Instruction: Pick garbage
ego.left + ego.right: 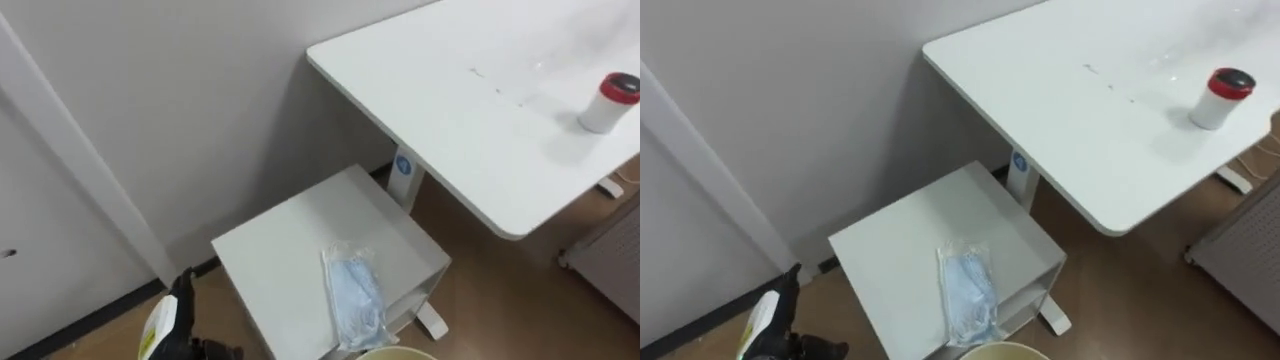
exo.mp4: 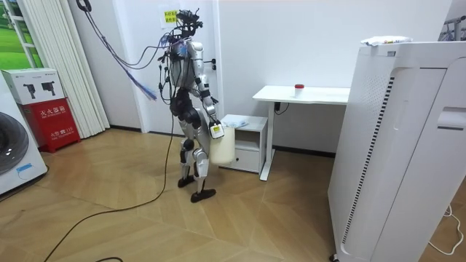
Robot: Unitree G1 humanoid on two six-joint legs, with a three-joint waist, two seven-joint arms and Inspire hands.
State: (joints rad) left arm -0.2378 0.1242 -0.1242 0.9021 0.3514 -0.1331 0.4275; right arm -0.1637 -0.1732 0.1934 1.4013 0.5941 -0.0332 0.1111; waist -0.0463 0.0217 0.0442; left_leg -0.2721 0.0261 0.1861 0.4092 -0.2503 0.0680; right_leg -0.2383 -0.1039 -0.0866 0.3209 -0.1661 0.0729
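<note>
We see the robot standing in the corner by the wall, next to the white tabletop, and looking down on the low white cabinet beside and below it. As we read it, the job is barely under way, because no garbage is picked up yet. The cream bin hangs clear of the floor in front of the robot in the room view, with the right hand at its rim. A sliver of that rim peeks in at the bottom edge of the eye views, near the cabinet's front corner. We take the garbage to be the wrapped blue face mask, which lies flat on the cabinet top toward the front edge with no hand near it. A small white jar with a red lid stands upright on the tabletop, well apart from the mask, and we cannot say whether it counts as garbage too. So everything is left to do: reach, grasp, drop it in the bin. The left hand shows as a dark shape at the lower left, beside the cabinet and well short of the mask. It is open, while the right hand is closed on the bin's rim. Now the gap. The bin's inside is out of sight, so we cannot say what it holds.
</note>
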